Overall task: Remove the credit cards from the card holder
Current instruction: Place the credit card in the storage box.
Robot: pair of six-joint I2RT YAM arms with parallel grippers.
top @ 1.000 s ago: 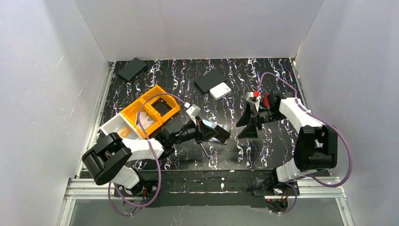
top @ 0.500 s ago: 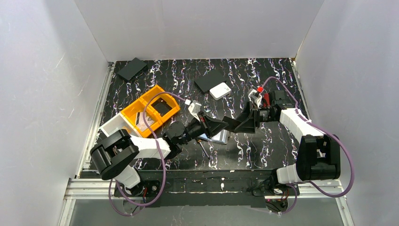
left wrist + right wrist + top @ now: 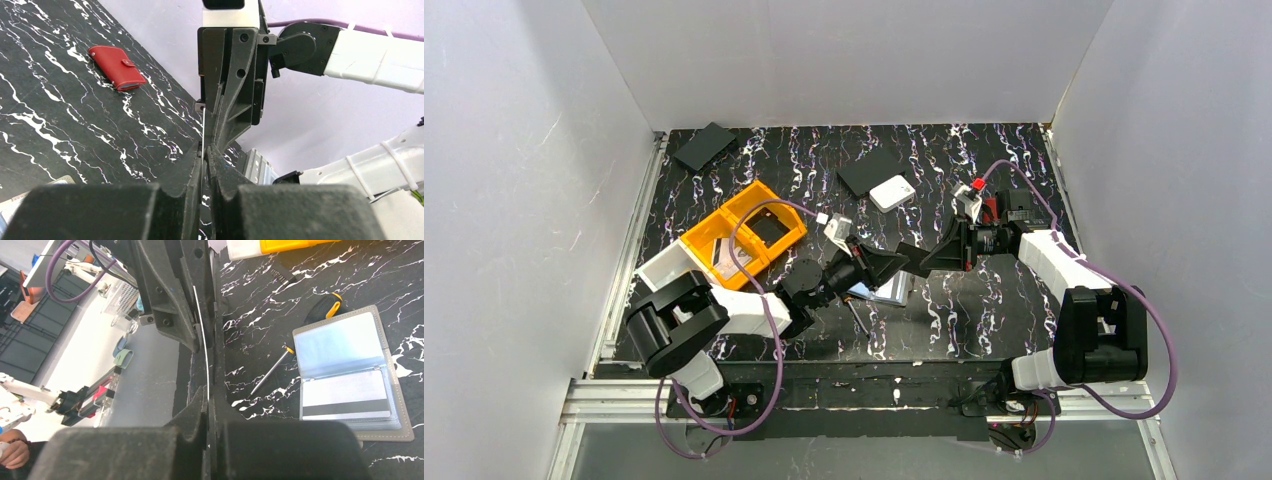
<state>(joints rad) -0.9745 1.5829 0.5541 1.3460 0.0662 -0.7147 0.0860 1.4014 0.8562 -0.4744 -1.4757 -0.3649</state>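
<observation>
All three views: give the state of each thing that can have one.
left gripper: jaws shut on the credit card
right gripper: jaws shut on the same card's other edge
credit card: held in the air, edge-on, slightly bowed
card holder: open flat, striped card in a sleeve
red wallet: closed, tab fastened
screwdriver: lying flat beside the card holder

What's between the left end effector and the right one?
A credit card, edge-on, pinched by left end effector and right end effector; both wrist views.
</observation>
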